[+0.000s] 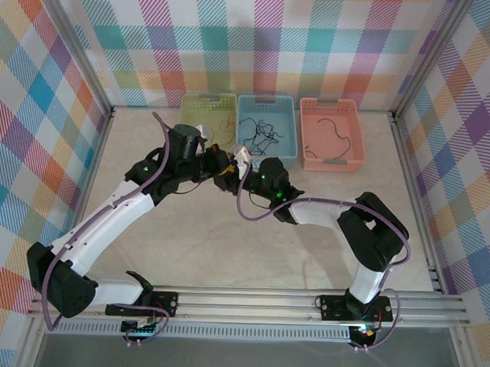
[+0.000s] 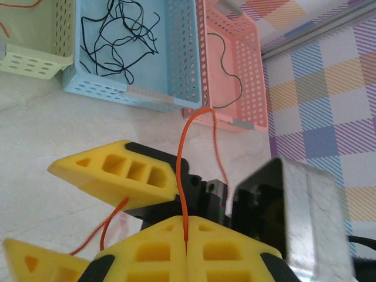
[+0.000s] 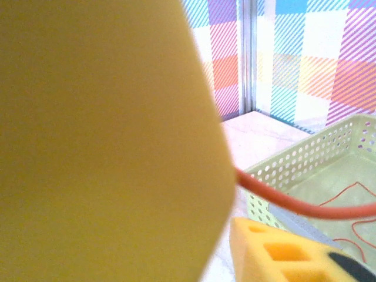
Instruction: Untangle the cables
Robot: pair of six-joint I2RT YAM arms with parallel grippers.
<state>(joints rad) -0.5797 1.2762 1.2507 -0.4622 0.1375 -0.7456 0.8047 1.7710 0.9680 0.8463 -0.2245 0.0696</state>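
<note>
Starting at the near edge of the pale table (image 1: 194, 246), two arms are bolted side by side. The left arm (image 1: 107, 215) and the right arm (image 1: 372, 236) both bend inward, and their yellow-fingered grippers meet near the middle of the table, just in front of a row of baskets.

The left gripper (image 2: 187, 226) has its fingers pressed together on an orange wire (image 2: 179, 170). The wire rises out of the seam between them, arches over and drops back behind the right arm's wrist. The right gripper (image 2: 29, 205) sits just beside it with its jaws apart. A stretch of the same orange wire runs loosely through the gap, and no finger is seen pinching it. In the right wrist view, a blurred yellow finger (image 3: 106, 141) sits close to the lens, and the orange wire comes out from behind it.

Beyond the grippers, three perforated plastic baskets stand side by side against the far wall. The green basket (image 2: 29, 61) on the left holds a thin orange wire (image 3: 343, 197). The blue basket (image 2: 182, 59) in the middle holds a loose tangle of black wires (image 2: 117, 35). The pink basket (image 2: 249, 88) on the right holds a single black wire (image 2: 226, 70).

Behind them stands a wall (image 1: 258, 39) of pastel checked fabric.
</note>
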